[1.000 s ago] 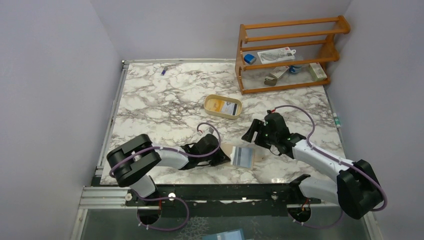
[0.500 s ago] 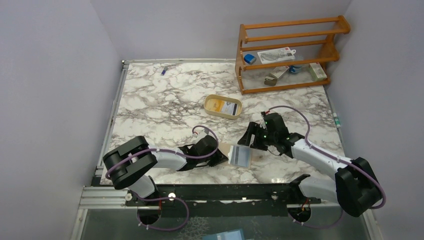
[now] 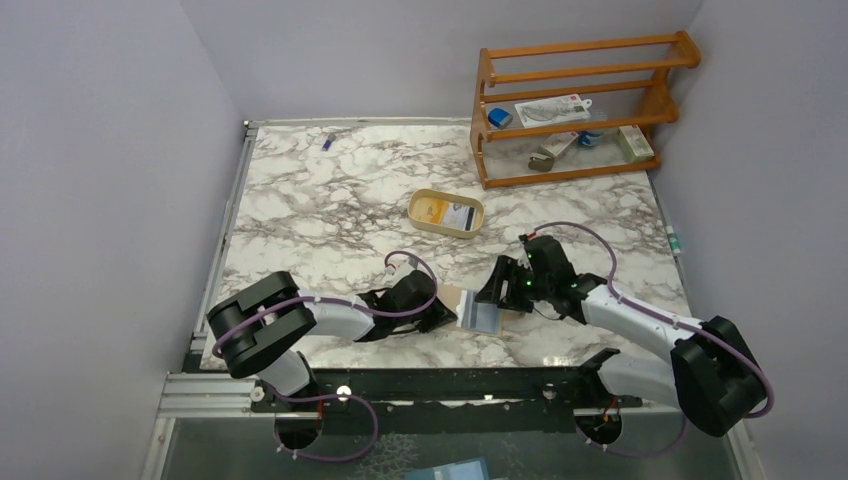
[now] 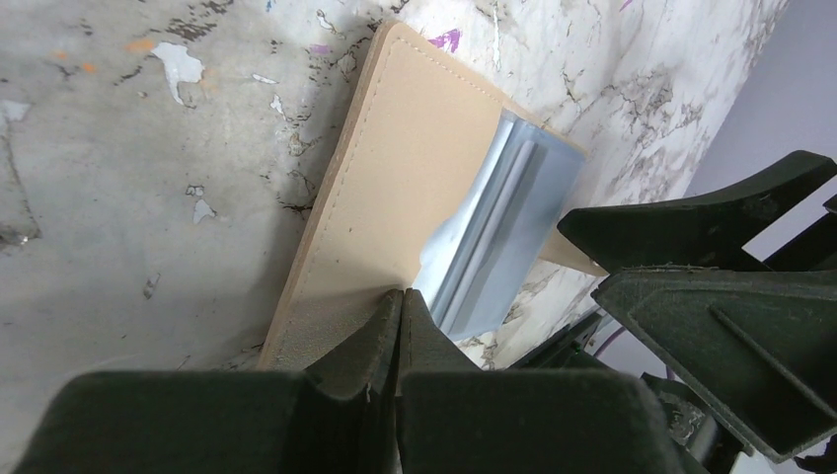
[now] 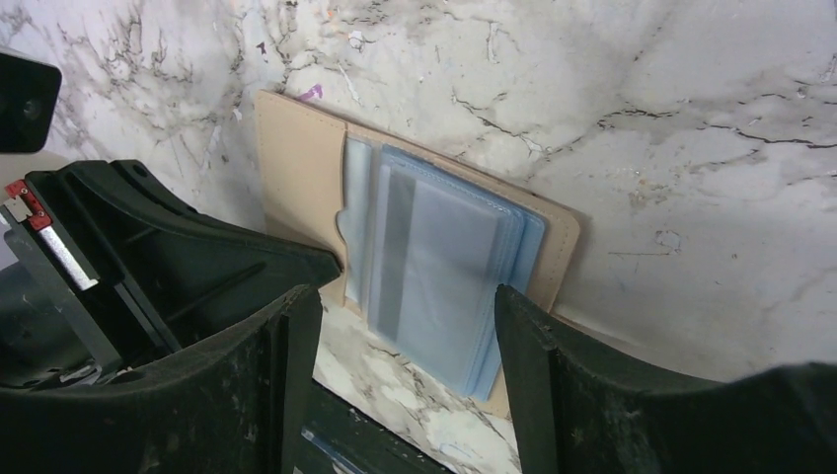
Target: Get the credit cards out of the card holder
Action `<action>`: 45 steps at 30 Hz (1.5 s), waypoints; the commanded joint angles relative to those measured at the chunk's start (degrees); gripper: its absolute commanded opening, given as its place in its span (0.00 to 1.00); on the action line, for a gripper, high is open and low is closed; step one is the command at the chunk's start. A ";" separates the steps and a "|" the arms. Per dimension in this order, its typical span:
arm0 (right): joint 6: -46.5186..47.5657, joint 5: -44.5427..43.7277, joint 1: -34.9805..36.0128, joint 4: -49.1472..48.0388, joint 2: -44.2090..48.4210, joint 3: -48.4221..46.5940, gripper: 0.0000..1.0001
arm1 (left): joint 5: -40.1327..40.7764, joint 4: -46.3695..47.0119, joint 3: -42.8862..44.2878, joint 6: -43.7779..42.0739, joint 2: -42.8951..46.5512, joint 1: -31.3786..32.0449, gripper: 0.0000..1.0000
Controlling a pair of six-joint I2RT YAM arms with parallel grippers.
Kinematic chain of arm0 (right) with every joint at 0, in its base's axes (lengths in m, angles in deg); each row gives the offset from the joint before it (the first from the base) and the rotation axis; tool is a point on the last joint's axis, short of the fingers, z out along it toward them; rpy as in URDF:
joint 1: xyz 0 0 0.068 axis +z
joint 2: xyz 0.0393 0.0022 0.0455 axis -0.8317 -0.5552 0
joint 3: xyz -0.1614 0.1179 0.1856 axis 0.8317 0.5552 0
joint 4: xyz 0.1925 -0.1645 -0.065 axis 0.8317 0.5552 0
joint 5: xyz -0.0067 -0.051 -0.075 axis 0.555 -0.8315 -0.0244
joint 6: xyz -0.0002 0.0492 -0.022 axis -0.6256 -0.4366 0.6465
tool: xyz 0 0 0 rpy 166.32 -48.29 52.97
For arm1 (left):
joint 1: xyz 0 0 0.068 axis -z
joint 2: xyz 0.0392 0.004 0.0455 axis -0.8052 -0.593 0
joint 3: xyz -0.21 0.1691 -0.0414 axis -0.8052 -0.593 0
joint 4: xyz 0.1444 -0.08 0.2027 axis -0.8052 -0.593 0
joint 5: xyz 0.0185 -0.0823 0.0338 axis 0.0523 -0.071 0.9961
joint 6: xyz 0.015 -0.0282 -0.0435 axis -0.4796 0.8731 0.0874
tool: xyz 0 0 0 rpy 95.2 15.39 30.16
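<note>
top: noted card holder [image 3: 478,312] open on worktop [image 3: 320,220] between arms | left wrist: saw left gripper [image 4: 400,296] jaws closed, tips pressing tan flap, likely pinning it | right wrist: saw right gripper [image 5: 405,306] jaws open astride blue sleeves [image 5: 434,257], probably to empty them

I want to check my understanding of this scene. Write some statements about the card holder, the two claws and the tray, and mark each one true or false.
1. The card holder lies open on the table. True.
2. The right claw is shut on a card. False: its jaws stand open, one on each side of the holder's blue sleeves.
3. The left claw is shut, with its tips at the holder's tan edge. True.
4. The oval tray is empty. False: a yellow card and a second card lie in it.
5. The wooden rack stands at the near left corner. False: it stands at the far right.
</note>
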 commanded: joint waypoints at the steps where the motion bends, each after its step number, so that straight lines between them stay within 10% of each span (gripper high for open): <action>1: -0.94 -1.45 0.25 -0.73 0.02 0.75 0.69 | 5.55 -6.64 -0.47 -0.15 -2.30 -0.03 0.00; 35: 0.09 -0.53 0.68 -0.29 1.43 -1.13 0.64 | 3.54 -5.54 0.77 -1.35 -5.62 -0.04 0.00; 45: 0.72 0.96 1.19 -1.55 0.33 -1.54 0.32 | 2.86 -4.80 0.89 -1.45 -6.54 -0.01 0.00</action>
